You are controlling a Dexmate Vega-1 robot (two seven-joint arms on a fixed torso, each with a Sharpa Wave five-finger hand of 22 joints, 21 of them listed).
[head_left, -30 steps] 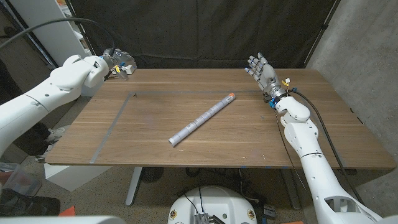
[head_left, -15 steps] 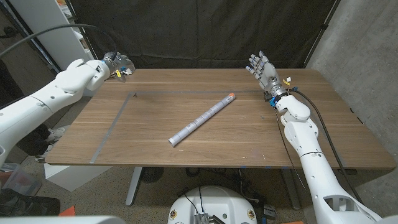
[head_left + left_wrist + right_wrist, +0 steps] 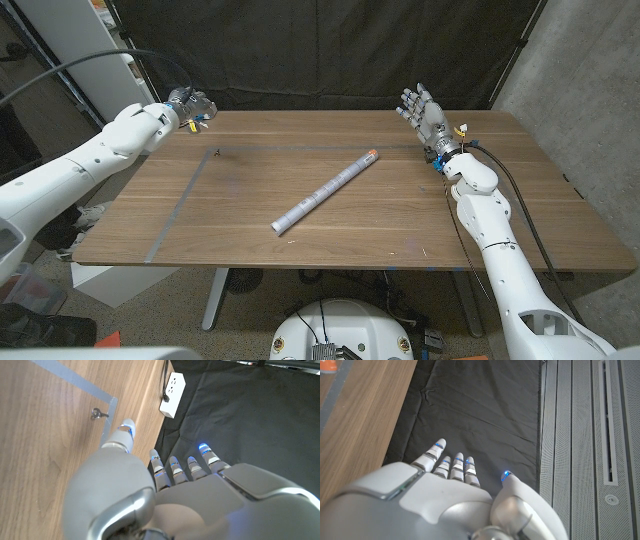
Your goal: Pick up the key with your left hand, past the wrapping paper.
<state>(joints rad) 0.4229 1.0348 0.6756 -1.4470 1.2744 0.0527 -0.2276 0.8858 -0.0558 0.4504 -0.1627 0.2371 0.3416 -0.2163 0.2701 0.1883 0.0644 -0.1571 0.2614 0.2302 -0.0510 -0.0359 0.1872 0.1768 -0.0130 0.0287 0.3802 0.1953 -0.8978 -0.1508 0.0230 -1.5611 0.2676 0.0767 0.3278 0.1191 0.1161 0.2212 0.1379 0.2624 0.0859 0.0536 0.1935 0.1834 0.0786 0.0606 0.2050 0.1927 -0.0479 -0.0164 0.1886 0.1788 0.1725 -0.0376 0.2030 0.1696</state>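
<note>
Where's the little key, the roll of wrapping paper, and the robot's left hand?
key [image 3: 98,413]: left wrist view, on its middle.
wrapping paper [image 3: 323,190]: head view, middle of the roll.
left hand [image 3: 190,106]: head view, middle of the hand.

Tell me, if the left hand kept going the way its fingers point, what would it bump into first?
Probably nothing on the table: the left hand points past the table edge toward the black curtain. Depth is unclear.

Wrapping paper [image 3: 325,190]: pale patterned roll, orange cap (one end). Key [image 3: 98,413]: dark metal. Table [image 3: 400,220]: brown woodgrain, grey tape lines.

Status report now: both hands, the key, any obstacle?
Left hand open at far left edge. Right hand open, far right. Key untouched on table. Wrapping paper roll mid-table, not in the way.
</note>
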